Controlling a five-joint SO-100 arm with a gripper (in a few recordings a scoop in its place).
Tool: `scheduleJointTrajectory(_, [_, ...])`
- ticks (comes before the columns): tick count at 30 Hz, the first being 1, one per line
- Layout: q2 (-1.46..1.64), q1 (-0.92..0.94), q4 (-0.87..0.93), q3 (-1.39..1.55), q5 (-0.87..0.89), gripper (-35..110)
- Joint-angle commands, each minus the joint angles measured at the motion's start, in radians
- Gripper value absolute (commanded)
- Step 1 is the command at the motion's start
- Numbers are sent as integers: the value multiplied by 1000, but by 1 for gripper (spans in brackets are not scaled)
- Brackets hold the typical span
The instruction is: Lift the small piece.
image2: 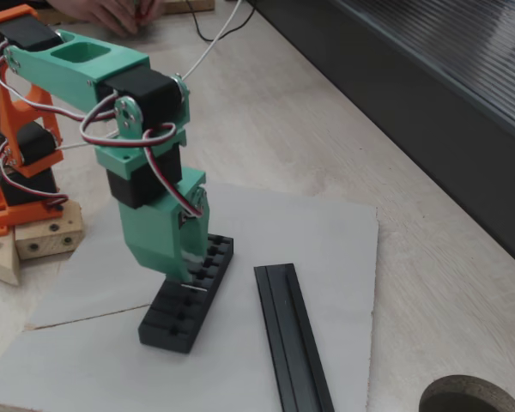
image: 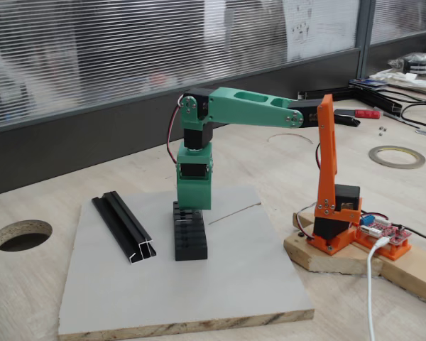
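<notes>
Nearest to me, the grey board [image: 220,284] lies flat on the wooden table [image: 28,298], its raw front edge facing the camera in a fixed view. On it I see the long black rail [image: 124,229], and just beside that the black ribbed block [image: 190,240], the two lying apart.

My green gripper [image2: 187,276] points straight down over the block, its tips right at the block's top face. I can make out a thin pale sliver [image2: 194,287] at those tips, lying across the ribs near the block's middle; it may be the small piece, but it is too tiny for me to be sure. The jaws are partly open.

The orange arm base [image: 334,227] sits on a wooden plate [image: 326,259] beside the board.
</notes>
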Motion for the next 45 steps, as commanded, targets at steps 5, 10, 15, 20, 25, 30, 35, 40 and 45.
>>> scheduleJointTrajectory(5, [-48,8,9,-8,-12,26])
scheduleJointTrajectory(10, [-51,8,8,-8,-20,26])
scheduleJointTrajectory(15, [-49,8,-23,-9,-147,26])
scheduleJointTrajectory(20, [-49,8,-75,-8,-178,26])
scheduleJointTrajectory(25, [-51,8,-78,0,-176,26])
scheduleJointTrajectory(30, [-54,14,-78,0,-176,26])
scheduleJointTrajectory(35, [-55,9,-78,3,-175,26])
scheduleJointTrajectory(40, [-55,11,-78,5,-175,26])
scheduleJointTrajectory(45, [-60,12,-80,5,-184,26])
